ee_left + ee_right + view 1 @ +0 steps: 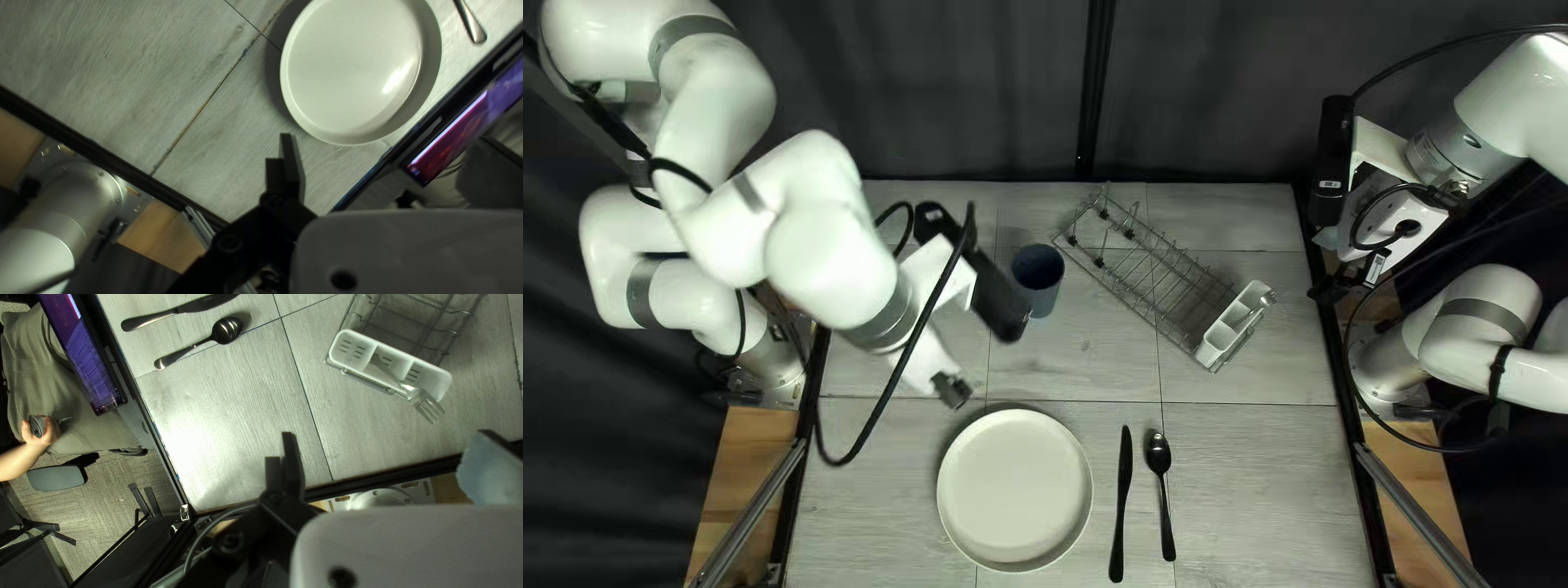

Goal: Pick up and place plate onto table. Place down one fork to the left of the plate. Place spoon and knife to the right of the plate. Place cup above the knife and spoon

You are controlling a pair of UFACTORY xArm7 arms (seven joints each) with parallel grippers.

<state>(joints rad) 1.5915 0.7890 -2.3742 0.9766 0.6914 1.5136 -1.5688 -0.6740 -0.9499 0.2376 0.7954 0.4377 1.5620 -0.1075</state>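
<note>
Plate (1014,490) set; knife (1121,503) and spoon (1163,490) down right of it. Fork and cup remain. Cup (1038,279) stands beyond plate; I judge it next: swing left gripper (390,144) over, straighten, close around it, set down above cutlery. Fork (422,400) leans in caddy (366,355), also waiting. Left arm (812,245) reaches across table, wrist slanted; right arm (1508,114) at right edge. Both grippers' fingers wide apart, right gripper (389,436) empty too.

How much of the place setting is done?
Plate, knife and spoon look done, the cutlery right of the plate. I see nothing held in my left gripper or right gripper. Remaining: the fork, in the caddy, and the cup, not yet above the knife and spoon.
</note>
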